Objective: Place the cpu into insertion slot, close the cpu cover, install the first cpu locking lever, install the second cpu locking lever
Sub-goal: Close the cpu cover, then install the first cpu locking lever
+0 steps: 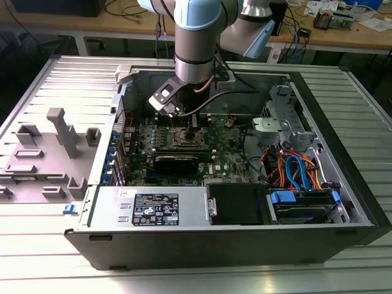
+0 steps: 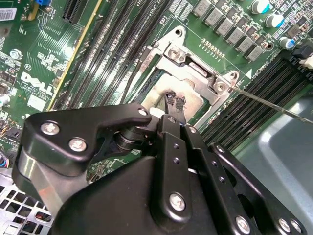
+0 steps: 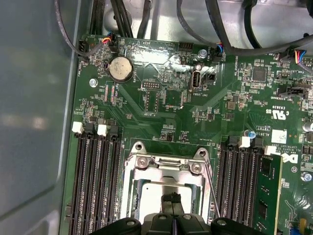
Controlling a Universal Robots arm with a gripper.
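In the exterior view my gripper [image 1: 193, 124] reaches down into the open computer case over the insertion slot [image 1: 184, 138] on the green board. Both wrist views show the cpu [image 2: 193, 104] [image 3: 149, 196], dull silver, lying in the slot. The cpu cover [image 2: 195, 73] [image 3: 166, 168], a silver frame, lies flat around it. My gripper [image 2: 175, 100] [image 3: 171, 199] is shut with nothing between its fingers. Its tips stand at or just above the chip's top. One thin wire locking lever [image 2: 274, 104] [image 3: 211, 186] sticks out beside the socket, away from the frame.
Long black memory slots [image 3: 95, 181] flank the socket on both sides. A black card [image 1: 176, 163] lies just in front of it. Case walls [image 1: 202, 79], cable bundles [image 1: 294, 168] and a drive bay [image 1: 303, 202] crowd the exterior view's right. A grey fixture [image 1: 58, 131] stands on the table at the left.
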